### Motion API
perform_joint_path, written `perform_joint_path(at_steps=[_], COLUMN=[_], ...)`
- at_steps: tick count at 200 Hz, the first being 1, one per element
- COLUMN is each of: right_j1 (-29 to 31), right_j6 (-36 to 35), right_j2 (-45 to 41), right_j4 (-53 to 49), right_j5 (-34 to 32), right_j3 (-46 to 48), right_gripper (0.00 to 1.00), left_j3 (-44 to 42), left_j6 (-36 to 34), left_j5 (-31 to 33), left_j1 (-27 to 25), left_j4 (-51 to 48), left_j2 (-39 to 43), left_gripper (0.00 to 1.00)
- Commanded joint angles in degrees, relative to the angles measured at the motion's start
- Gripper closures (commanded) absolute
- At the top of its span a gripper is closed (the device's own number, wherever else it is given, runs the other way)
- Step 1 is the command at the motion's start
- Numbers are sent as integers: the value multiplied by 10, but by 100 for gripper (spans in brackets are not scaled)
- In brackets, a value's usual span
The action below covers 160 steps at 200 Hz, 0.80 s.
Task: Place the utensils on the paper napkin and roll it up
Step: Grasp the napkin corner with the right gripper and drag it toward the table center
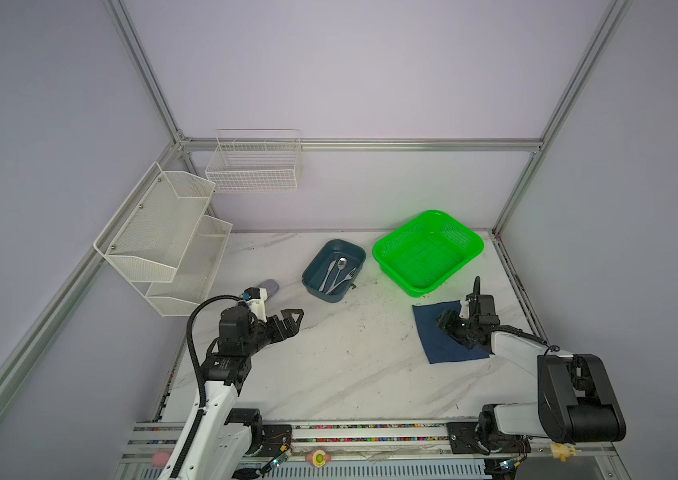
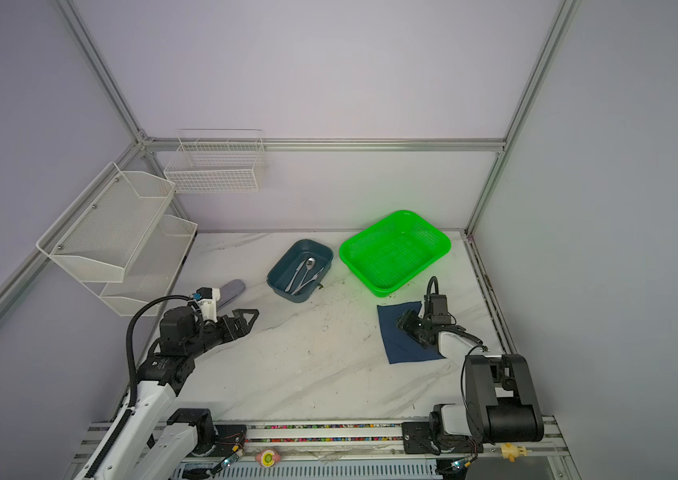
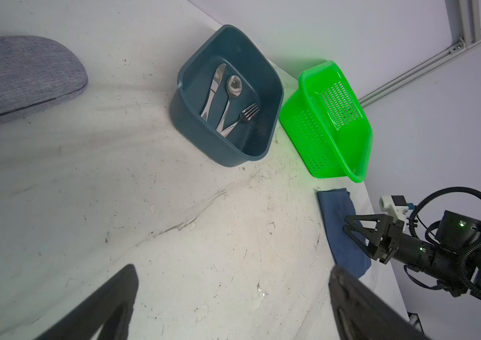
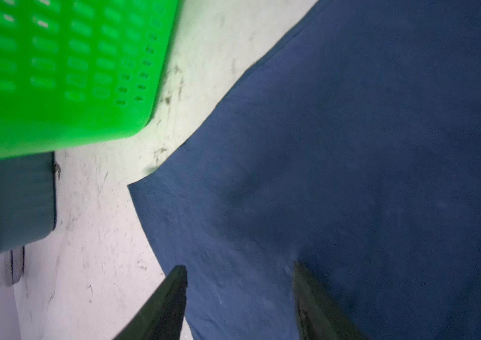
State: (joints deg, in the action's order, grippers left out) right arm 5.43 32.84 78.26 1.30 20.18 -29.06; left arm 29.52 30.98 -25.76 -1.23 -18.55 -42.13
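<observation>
The utensils, a knife [image 1: 327, 274], a spoon [image 1: 341, 266] and a fork [image 1: 350, 277], lie side by side in the dark teal tray [image 1: 325, 295] at the back middle; the left wrist view shows them too. The navy paper napkin [image 1: 437, 336] lies flat on the table at the right, in front of the green basket. My right gripper [image 1: 441, 322] is low over the napkin [image 4: 351, 147], open, with only cloth showing between its fingers [image 4: 174, 294]. My left gripper [image 1: 295, 319] hovers wide open over bare table left of the tray, holding nothing.
A green basket [image 1: 412, 289] stands behind the napkin, next to the tray. A grey oblong case [image 1: 269, 286] lies by the left arm. White mesh shelves [image 1: 163, 241] and a wire basket [image 1: 254, 166] hang on the left and back walls.
</observation>
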Motion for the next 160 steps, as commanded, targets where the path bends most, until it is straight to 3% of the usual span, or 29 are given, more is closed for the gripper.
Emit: perform_joint_path(at_steps=[1, 76, 114, 160], right_j1=[49, 223, 330, 429], right_j6=[33, 34, 18, 13], right_j2=[7, 33, 93, 177], right_j4=[-35, 23, 31, 33], right_j5=[0, 28, 11, -16], right_j3=[25, 20, -47, -147], right_gripper=[40, 42, 42, 42], left_j3=[63, 73, 79, 75], left_j6=[8, 8, 21, 37], left_j5=[-43, -45, -85, -131], left_j1=[3, 3, 2, -9], left_j4=[8, -6, -7, -4], left_j2=[-3, -26, -46, -69], left_gripper=[0, 0, 2, 11])
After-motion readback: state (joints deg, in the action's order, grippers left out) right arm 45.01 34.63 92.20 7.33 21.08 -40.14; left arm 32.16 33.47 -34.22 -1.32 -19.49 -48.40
